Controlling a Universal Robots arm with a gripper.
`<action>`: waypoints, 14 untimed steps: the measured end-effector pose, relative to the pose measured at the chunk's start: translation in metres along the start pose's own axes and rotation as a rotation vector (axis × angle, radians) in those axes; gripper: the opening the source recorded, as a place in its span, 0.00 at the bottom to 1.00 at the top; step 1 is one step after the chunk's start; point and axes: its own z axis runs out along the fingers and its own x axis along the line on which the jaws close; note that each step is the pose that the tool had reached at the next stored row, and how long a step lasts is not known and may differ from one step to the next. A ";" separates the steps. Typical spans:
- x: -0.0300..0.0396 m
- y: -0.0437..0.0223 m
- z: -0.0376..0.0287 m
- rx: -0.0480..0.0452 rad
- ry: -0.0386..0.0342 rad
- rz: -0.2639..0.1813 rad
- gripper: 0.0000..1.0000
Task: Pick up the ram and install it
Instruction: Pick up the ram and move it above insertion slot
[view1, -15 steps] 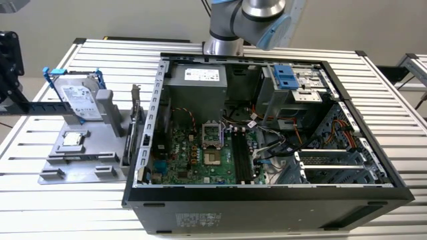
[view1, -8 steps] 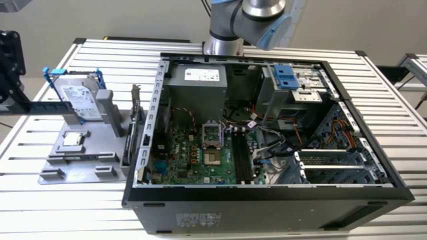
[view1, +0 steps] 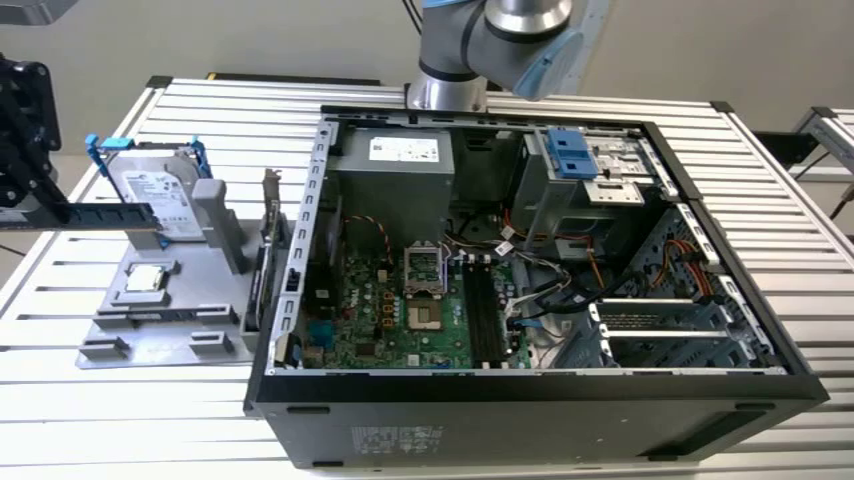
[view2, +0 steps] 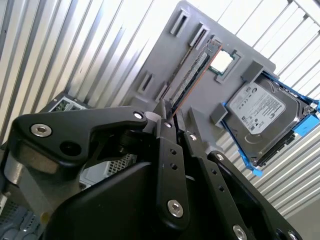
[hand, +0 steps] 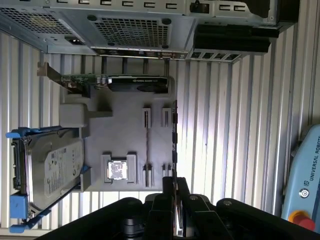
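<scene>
- In the exterior view, the gripper (view1: 16, 205) was at the far left edge of the exterior view. Its fingers were clamped on one end of the ram (view1: 100, 214).
- The ram was level and above the grey tray (view1: 160, 330). Its free end reached across the front of the hard drive (view1: 154, 190), which stood upright in a blue frame and carried a white label whose print was too small to read.
- A square processor (view1: 144, 280) lay in the tray. The open computer case (view1: 534, 395) filled the middle of the frame, with the green motherboard (view1: 387, 320) on its floor.
- A white sticker sat on the power supply (view1: 400, 150) at upper centre, and its print could not be read.
- In the second wrist view, the gripper (view2: 169, 119) had its fingers closed tight on the near end of the ram (view2: 192, 75). The ram pointed away over the tray (view2: 165, 55) towards the processor (view2: 221, 62).
- The hard drive (view2: 260, 112) beside them showed a printed white label.
- In the first wrist view, the gripper (hand: 175, 184) pinched the ram (hand: 174, 135), which showed edge-on as a thin dark line along the tray (hand: 120, 135) border.
- The processor (hand: 117, 170) lay in its recess, the hard drive (hand: 52, 170) was beside the tray, and an expansion card (hand: 135, 82) stood between the tray and the computer case (hand: 125, 30).
- A blue panel (hand: 302, 200) carried lettering and a red button.
</scene>
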 end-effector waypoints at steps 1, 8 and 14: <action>0.0000 0.0008 0.0000 0.0000 0.0000 0.000 0.00; -0.0002 0.0065 0.0001 0.0000 0.0001 0.000 0.00; -0.0003 0.0113 0.0002 0.0000 0.0000 0.000 0.00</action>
